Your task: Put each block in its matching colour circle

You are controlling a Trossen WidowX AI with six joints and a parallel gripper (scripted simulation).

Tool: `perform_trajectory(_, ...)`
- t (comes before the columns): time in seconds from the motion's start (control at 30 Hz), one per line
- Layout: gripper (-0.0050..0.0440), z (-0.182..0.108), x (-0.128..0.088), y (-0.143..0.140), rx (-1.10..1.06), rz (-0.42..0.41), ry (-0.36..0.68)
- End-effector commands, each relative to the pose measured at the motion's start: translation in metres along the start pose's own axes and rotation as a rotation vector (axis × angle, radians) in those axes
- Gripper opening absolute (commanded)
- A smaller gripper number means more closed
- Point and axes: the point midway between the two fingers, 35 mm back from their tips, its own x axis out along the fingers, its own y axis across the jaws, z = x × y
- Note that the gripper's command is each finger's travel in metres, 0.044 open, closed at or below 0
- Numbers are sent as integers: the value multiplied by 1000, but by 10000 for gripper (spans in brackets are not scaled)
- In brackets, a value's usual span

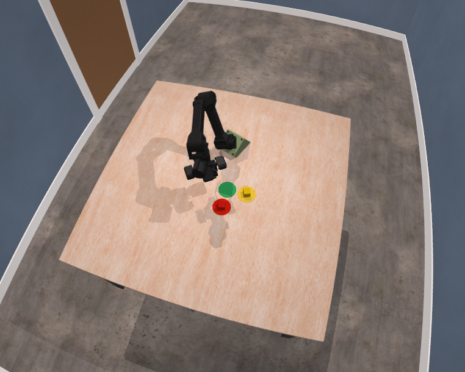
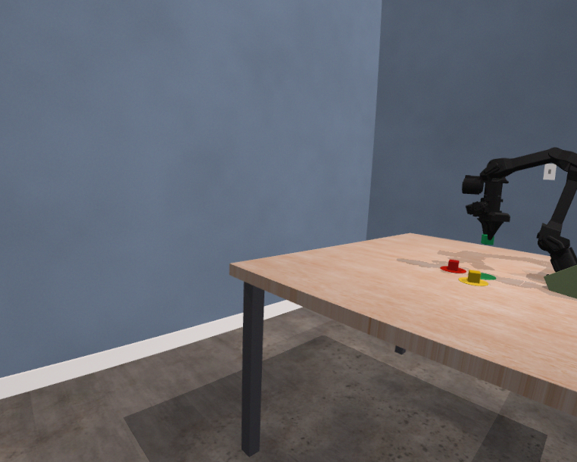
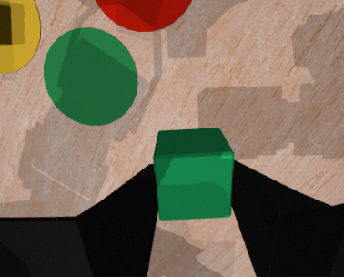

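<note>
The gripper [image 3: 194,191] was seen clamped on the green block [image 3: 193,175], one dark finger pressed flat to each side face, and the block was held squarely, without visible tilt. In the exterior view the block [image 2: 487,239] was carried in the air, well clear of the surface [image 2: 366,288].

Ahead of the gripper and off to its left in the wrist view, the green circle [image 3: 91,76] lay unoccupied and apart from the block. Farther ahead the red circle [image 3: 143,14] was cut by the frame edge, and at the far left the yellow circle [image 3: 15,36] was seen with its yellow block [image 3: 10,23] on it. In the top view the red block [image 1: 221,205] was seen resting inside its own disc, so the green block was judged to be the last left to sort.

The step in hand was judged to be the carry to the green circle. It would be done well if the height were kept while the block was brought over the disc's middle, so that the two seated blocks nearby were not brushed. The descent would best be made straight down until the block met the surface. Only then should the grip be released, though the disc was about twice as wide as the block.
</note>
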Motion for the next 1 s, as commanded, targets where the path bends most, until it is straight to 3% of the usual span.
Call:
perform_trajectory(0.0, 105, 5, 5, 7, 5, 3, 5)
perform_trajectory(0.97, 105, 34, 34, 77, -1, -11, 1)
